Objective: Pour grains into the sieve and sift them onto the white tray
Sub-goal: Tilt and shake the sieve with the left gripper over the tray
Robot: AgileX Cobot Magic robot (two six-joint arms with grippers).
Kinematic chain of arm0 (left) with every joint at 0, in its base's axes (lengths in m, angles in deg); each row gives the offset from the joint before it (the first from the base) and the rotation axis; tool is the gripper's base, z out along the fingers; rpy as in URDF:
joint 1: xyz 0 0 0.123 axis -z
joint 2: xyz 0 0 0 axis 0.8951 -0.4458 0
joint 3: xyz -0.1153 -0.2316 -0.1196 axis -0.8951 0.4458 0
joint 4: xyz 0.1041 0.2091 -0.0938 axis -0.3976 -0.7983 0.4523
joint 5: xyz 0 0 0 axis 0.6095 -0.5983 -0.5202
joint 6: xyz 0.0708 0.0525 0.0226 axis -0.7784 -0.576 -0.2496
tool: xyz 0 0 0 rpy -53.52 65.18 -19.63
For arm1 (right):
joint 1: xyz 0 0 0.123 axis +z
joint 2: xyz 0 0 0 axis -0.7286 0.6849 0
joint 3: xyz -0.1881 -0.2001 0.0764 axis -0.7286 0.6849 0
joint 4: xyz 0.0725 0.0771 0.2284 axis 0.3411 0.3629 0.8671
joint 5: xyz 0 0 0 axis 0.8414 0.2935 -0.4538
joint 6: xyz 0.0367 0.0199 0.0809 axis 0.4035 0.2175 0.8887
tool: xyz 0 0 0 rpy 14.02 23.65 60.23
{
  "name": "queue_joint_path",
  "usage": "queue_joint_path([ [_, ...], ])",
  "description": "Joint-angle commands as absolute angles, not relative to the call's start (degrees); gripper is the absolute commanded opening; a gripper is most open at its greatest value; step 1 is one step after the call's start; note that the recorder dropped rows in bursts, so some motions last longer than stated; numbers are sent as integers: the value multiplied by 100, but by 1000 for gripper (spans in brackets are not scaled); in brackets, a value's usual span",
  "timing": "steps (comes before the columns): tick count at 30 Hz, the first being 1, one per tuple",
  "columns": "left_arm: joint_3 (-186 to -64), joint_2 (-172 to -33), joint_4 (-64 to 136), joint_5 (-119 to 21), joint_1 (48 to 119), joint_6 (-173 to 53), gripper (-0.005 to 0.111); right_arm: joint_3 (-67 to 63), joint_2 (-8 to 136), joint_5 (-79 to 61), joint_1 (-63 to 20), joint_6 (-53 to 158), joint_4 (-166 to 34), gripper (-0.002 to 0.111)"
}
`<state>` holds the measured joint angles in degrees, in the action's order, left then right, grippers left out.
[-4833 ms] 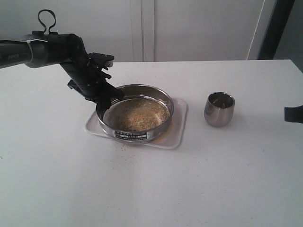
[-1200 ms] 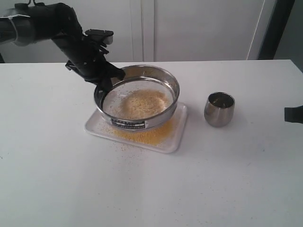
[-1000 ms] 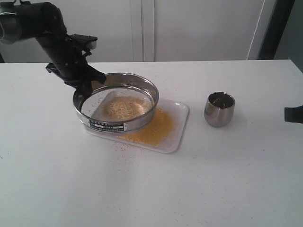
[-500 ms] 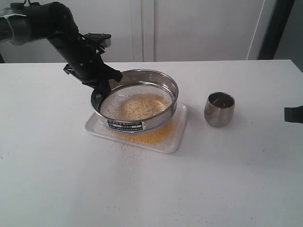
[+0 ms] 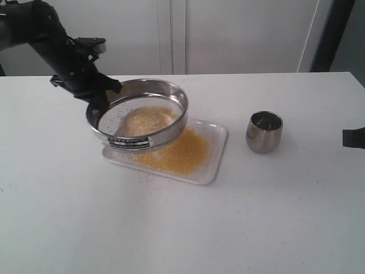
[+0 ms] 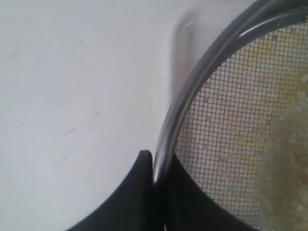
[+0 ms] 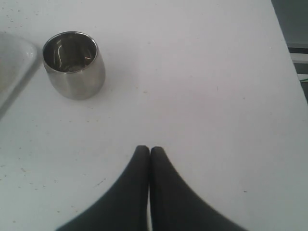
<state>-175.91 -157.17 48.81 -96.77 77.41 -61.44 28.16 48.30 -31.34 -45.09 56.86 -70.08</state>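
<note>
Left gripper [image 6: 156,161] clamps sieve [image 5: 138,116] rim, overhanging white tray [image 5: 218,149] left edge.

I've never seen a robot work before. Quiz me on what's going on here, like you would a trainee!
1. Fill in: the left gripper grips the sieve by its ____.
2. Most golden grains lie: A in the sieve; B on the white tray; C in the steel cup.
3. True or false: the right gripper is shut and empty.
Key: 1 rim; 2 B; 3 true.
</note>
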Motion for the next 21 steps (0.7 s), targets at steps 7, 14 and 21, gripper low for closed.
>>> queue_joint_path([
  [7,-17610,-15615,4903,-9503,7757,-5819,0,2833,4782,-3082,-4564,5655,-7007,0],
  [14,-17610,-15623,5101,-9335,7922,-6428,0,2833,4782,-3082,-4564,5655,-7007,0],
  [21,-17610,-15623,5917,-9851,8021,-8262,0,2833,4782,-3082,-4564,5655,-7007,0],
])
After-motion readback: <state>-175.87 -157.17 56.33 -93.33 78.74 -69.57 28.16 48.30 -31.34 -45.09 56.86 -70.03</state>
